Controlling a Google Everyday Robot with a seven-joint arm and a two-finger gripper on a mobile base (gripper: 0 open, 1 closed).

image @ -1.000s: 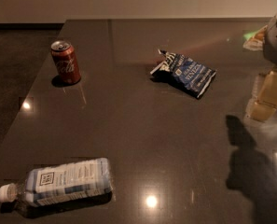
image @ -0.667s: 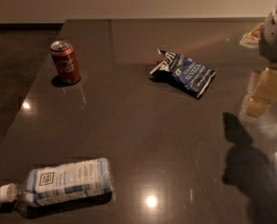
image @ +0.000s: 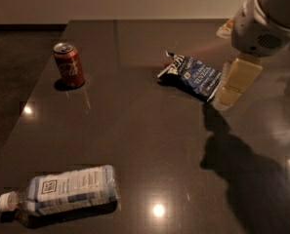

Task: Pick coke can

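On the far left of the dark table [image: 134,135], the coke can [image: 69,65] stands upright, alone.
At the right, the gripper [image: 236,82] hangs just beside a blue snack bag [image: 196,77], well apart from the can; open or closed, I cannot tell. A water bottle [image: 61,191] lies on its side, front left.

No word or number can be read with certainty. White script is seen on the red side of the coke can [image: 69,66], standing far to the left of the gripper [image: 237,82], which is held at the upper right of the view; its letters cannot be made out. White print is carried by the blue snack bag [image: 196,77] just left of the gripper. A dark square mark is carried by the label of the water bottle [image: 61,194], lying well apart from the gripper toward the lower left. Neither is legible.
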